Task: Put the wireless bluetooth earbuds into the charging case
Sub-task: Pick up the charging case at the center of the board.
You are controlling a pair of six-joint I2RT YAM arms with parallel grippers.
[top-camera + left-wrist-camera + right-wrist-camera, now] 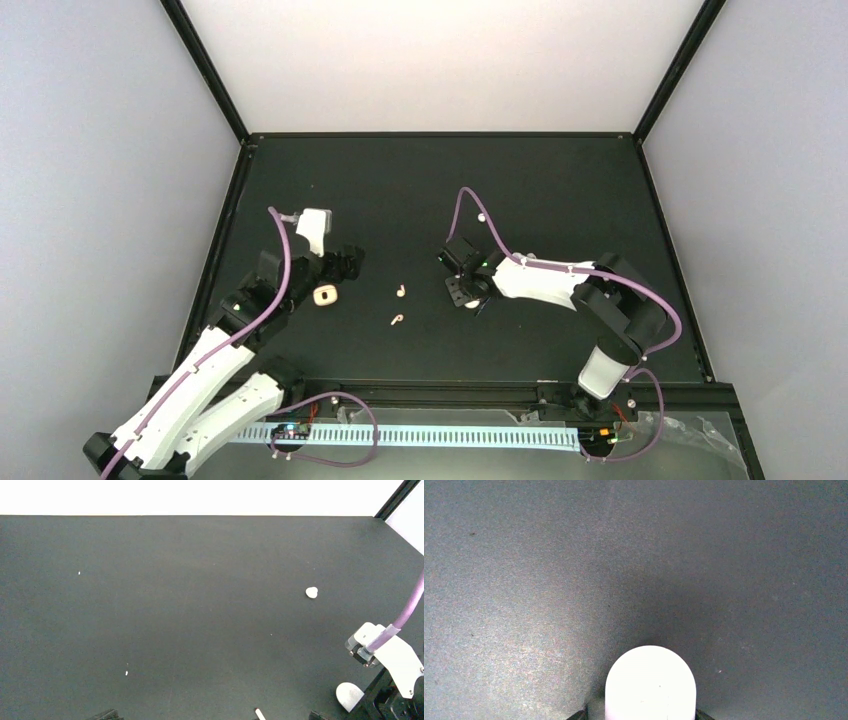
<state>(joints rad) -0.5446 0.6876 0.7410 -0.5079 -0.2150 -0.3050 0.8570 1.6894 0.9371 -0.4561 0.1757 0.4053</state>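
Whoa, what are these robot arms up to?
They're meant to put earbuds into a case. The small cream-white rounded-square charging case lies beside the open, empty left end effector. Two tiny pale curved-stem earbuds lie loose on the black table. The right end effector holds a plain white pill-shaped capsule.

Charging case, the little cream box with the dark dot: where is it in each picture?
Top external: charging case left of centre, lying on the dark table.
Left wrist: no case visible.
Right wrist: no case visible.
Shared landmark: that dark table, in all three views.
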